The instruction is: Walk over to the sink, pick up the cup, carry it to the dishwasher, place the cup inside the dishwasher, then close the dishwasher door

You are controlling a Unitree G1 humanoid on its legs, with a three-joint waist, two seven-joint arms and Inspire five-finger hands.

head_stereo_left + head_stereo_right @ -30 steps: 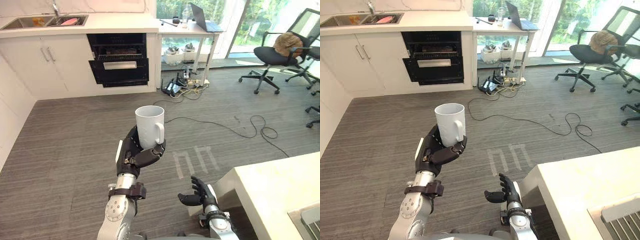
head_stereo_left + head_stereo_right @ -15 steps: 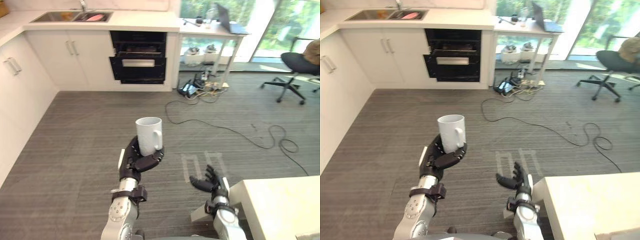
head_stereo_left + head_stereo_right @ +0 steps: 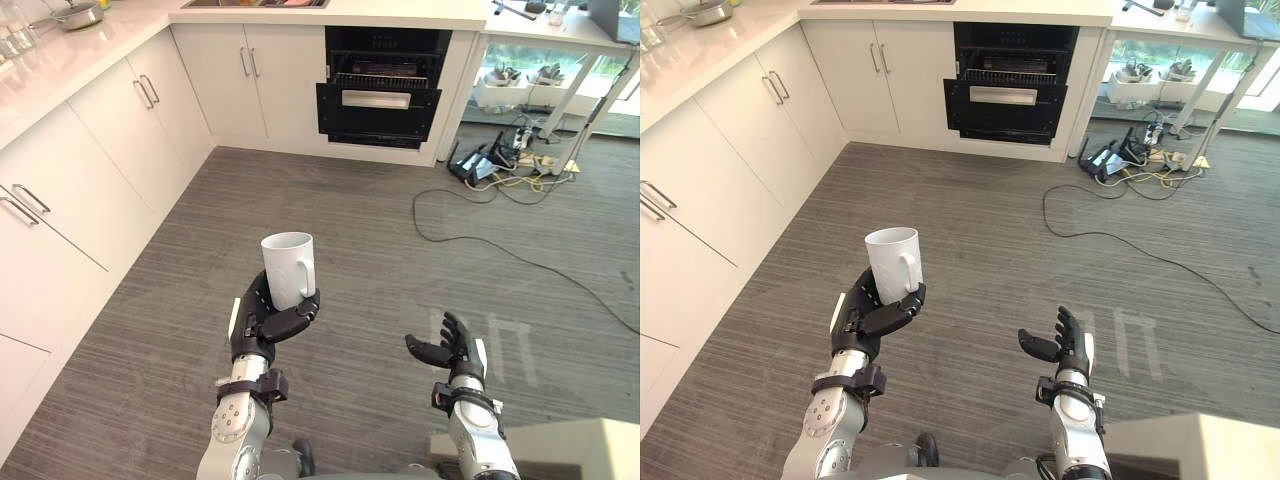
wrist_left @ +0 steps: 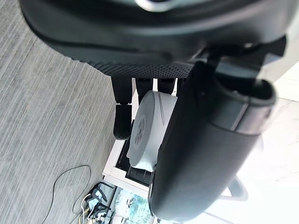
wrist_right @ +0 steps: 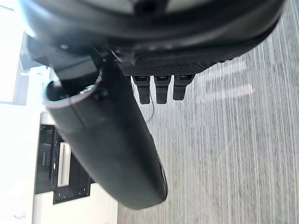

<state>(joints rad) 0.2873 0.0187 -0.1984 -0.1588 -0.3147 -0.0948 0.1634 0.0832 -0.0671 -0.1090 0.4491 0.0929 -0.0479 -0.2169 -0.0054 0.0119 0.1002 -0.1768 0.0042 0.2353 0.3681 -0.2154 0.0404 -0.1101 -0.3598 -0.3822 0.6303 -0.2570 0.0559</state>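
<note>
A long white kitchen counter (image 3: 60, 55) runs along the left wall, with a metal pan (image 3: 75, 14) on its far end and white cabinets (image 3: 95, 170) with bar handles below it. Over the grey striped floor (image 3: 140, 370), left of centre, the left robot hand (image 3: 262, 320) is raised with its fingers and thumb curled round the lower half of a white cup (image 3: 289, 268). The cup stands upright in that grip, mouth up, with its handle turned toward the robot's right. The left wrist view shows the cup's side (image 4: 149, 130) pressed between the dark fingers (image 4: 122, 116) and the thick thumb (image 4: 201, 154).

Well beyond the cup, at the far wall, a black dishwasher (image 3: 380, 98) sits under the counter beside the cabinets. It is open at the top, where a wire rack (image 3: 385, 78) shows above a front panel with a pale handle.

To the right and lower in the head views, the right robot hand (image 3: 452, 350) is lifted with nothing in it, palm turned inward and fingers spread loosely apart. In its own wrist view the fingers (image 5: 161, 88) hang straight over bare floor.

Farther right, near the far wall, a tangle of plugs and cables (image 3: 495, 160) lies on the floor, and one cord (image 3: 520, 262) trails away across it.
</note>
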